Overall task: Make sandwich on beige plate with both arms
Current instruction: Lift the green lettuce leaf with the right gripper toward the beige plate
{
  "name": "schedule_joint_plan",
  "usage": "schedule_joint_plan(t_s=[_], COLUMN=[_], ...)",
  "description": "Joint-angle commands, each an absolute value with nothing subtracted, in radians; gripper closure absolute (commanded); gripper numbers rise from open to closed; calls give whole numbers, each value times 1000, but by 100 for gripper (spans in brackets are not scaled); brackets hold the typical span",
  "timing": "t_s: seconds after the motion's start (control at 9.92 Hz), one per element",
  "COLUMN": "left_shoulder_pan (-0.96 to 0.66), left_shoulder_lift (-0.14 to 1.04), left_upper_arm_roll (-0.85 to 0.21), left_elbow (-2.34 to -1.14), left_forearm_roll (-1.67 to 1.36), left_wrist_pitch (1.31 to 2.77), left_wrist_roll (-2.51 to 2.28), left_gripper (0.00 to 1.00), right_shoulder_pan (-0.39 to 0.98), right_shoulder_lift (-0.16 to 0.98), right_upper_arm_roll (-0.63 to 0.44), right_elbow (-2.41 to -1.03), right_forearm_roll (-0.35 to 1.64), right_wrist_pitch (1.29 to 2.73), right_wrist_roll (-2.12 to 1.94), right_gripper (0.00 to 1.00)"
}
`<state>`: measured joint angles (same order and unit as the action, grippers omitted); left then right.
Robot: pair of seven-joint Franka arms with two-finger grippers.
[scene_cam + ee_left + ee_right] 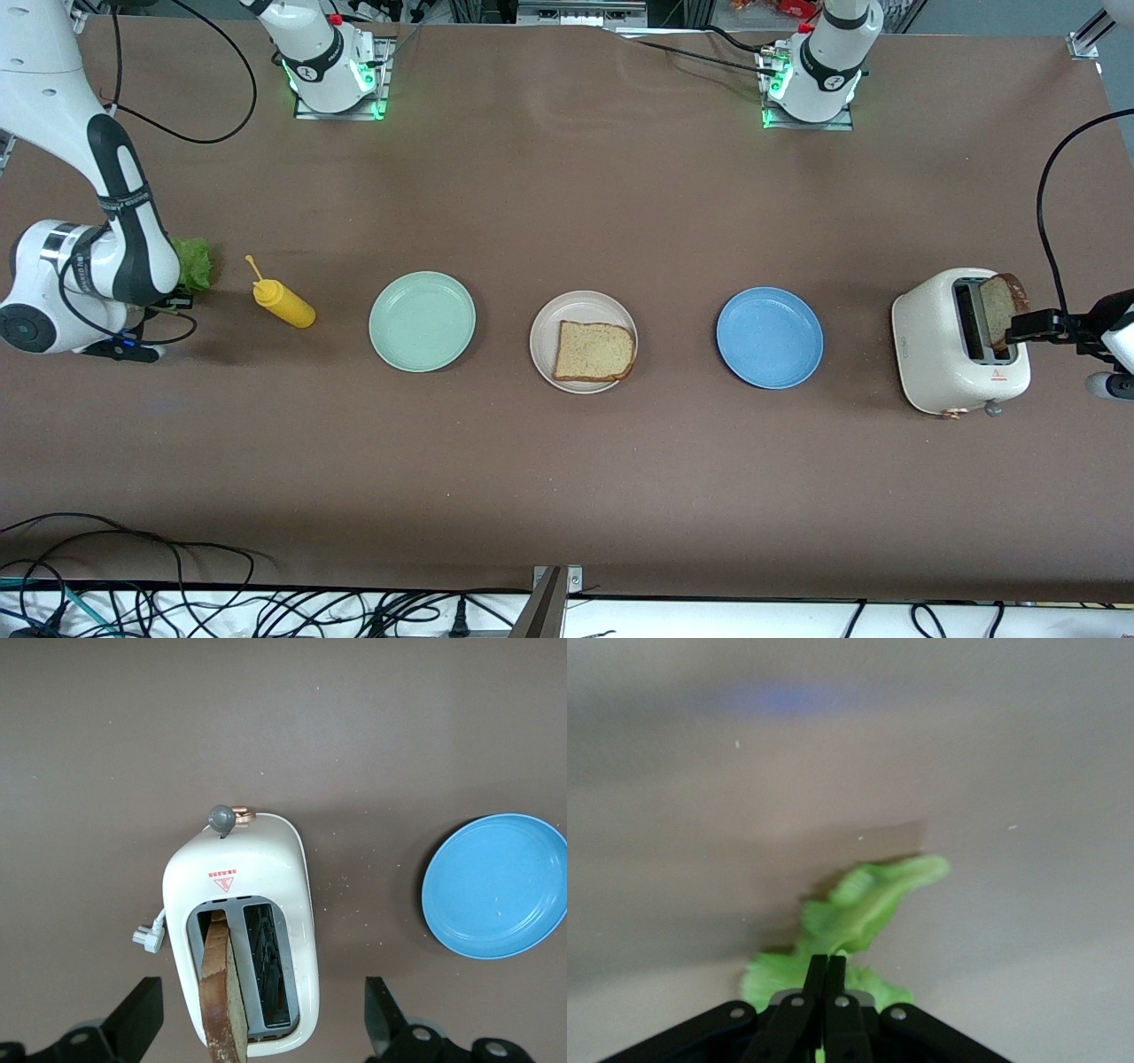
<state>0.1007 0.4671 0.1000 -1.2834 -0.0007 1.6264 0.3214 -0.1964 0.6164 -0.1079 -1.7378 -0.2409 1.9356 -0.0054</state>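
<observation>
Bread slice [594,351] lies on the beige plate [549,321]; another slice [221,1001] stands in the toaster [283,877]. My right fingers [825,979] pinch lettuce [864,904]; my left fingers [137,1014] spread wide over the toaster.

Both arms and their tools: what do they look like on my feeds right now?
Both arms are white jointed Frankas with black joint sections, loose black cables, and green lights glowing at their bases. The right arm has a black elbow band and a round white wrist. Its tool has slim black fingers with silver screws. The left tool shows two black wedge-shaped fingers.
</observation>
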Motion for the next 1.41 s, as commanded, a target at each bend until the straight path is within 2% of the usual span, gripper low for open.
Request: schedule_joint_plan(t_s=[0.0, 0.2, 0.4, 0.91, 1.31], left_shoulder_pan=[109, 110, 110, 109, 107], left_shoulder_lift=[457, 459, 462, 465, 465], left_upper_arm_roll=[89, 89, 89, 89, 89], left_elbow=[-1299, -1299, -1299, -1299, -1299], left_forearm_roll=[26, 31, 17, 23, 25], left_wrist_pitch=[1629, 1629, 1631, 1632, 1632], left_wrist_roll=[337, 337, 334, 333, 330], left_gripper=[0, 0, 0, 0, 0], right_shoulder_pan=[-206, -206, -193, -178, -152], right_shoulder_lift=[508, 468, 451, 445, 443], right_upper_arm_roll=[-95, -94, -83, 38, 162], right_elbow=[-1644, -1527, -1470, -1345, -1286], right_forearm_roll=[-235, -146, -112, -100, -98], right_wrist_pitch=[1812, 1717, 1684, 1611, 1605], right_wrist_roll=[-12, -26, -28, -8, 307], right_gripper=[100, 100, 100, 100, 100])
